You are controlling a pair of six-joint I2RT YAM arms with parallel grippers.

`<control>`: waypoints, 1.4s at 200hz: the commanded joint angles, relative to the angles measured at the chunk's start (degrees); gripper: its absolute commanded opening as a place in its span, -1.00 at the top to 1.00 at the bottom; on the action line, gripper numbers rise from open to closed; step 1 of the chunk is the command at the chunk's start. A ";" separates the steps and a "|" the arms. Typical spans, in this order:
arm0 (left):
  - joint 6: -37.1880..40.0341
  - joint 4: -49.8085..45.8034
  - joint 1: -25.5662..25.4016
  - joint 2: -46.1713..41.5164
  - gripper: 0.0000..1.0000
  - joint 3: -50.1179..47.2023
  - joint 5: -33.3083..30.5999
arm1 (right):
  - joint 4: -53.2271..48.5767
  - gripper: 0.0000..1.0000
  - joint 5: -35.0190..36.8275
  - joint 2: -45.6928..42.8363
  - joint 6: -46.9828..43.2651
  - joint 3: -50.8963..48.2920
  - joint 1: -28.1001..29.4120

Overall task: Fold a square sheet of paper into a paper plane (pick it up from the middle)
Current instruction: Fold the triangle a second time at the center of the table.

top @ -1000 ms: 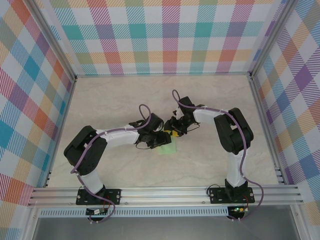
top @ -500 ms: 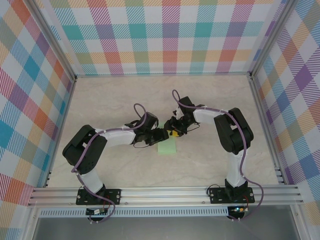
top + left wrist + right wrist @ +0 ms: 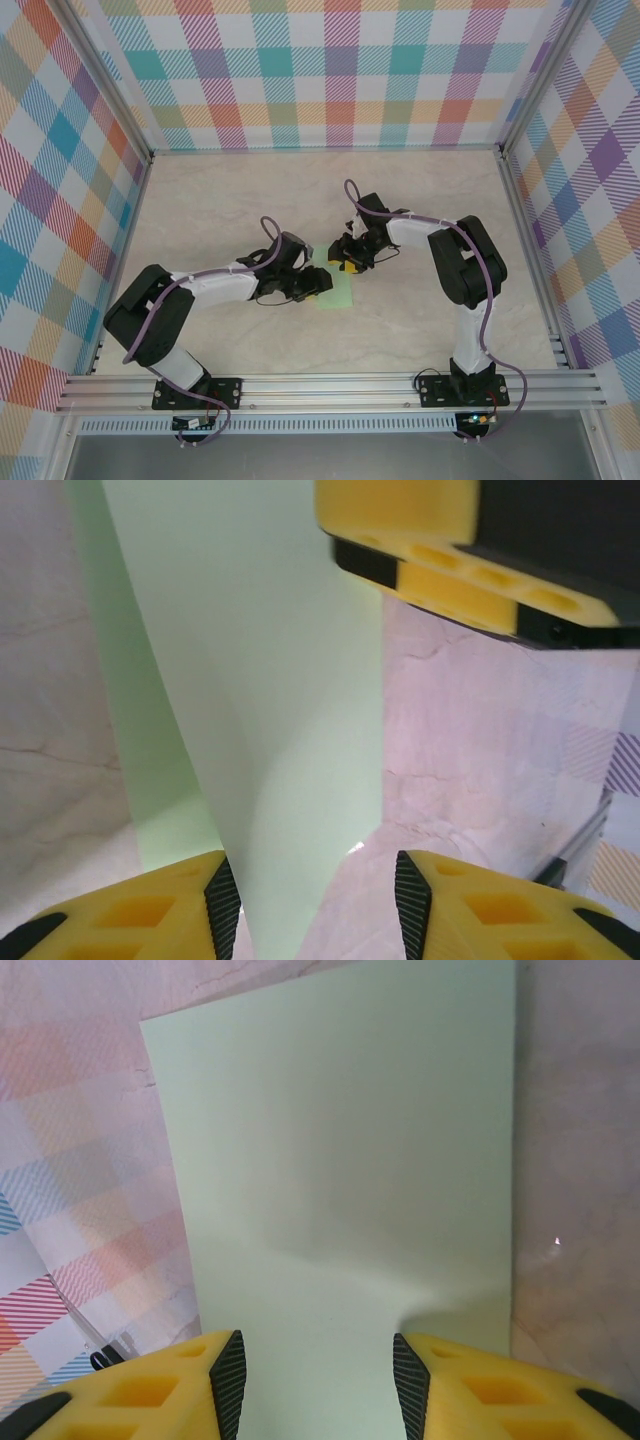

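The square sheet of paper (image 3: 335,293) lies on the marble-look table (image 3: 230,200) near its middle, pale mint green and unmarked, between my 2 claws. From my left wrist it shows as a broad pale panel with a darker green strip along its left side; I cannot tell whether that strip is a folded layer or shade. My left claw (image 3: 312,905) sits at the sheet's left edge, jaws parted, and the paper narrows down into the gap between them; I cannot tell whether the pads touch it. My right claw (image 3: 312,1380) stands at the sheet's right edge, released and gripping nothing, its yellow fingers apart over the paper, which spreads wider than the gap and carries a shallow dent just ahead of the right-hand finger. The 2 claws are close together, 1 yellow finger (image 3: 420,520) of the right claw hanging over the paper in my left wrist's view. Plaid walls (image 3: 330,70) stand on 3 sides, and an aluminium rail (image 3: 330,385) runs along the near edge by my bases.
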 commanded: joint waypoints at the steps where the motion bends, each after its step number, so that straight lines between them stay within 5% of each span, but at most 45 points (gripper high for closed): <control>1: 0.10 1.72 -0.78 -1.18 0.07 -0.48 3.47 | -3.16 0.07 8.68 5.13 -0.28 -2.69 -0.78; 116: 1.02 7.01 -0.97 6.02 0.16 5.03 0.94 | -4.37 0.12 1.92 1.66 -2.34 -0.57 -0.87; 196: 2.18 7.14 -0.91 7.05 -0.08 4.44 -1.15 | -3.97 0.05 -1.37 -7.24 -2.02 -1.90 -4.09; 280: 2.69 6.44 -0.87 9.03 0.40 4.95 -2.39 | -0.02 0.27 -7.21 -14.23 -7.04 -12.06 -4.31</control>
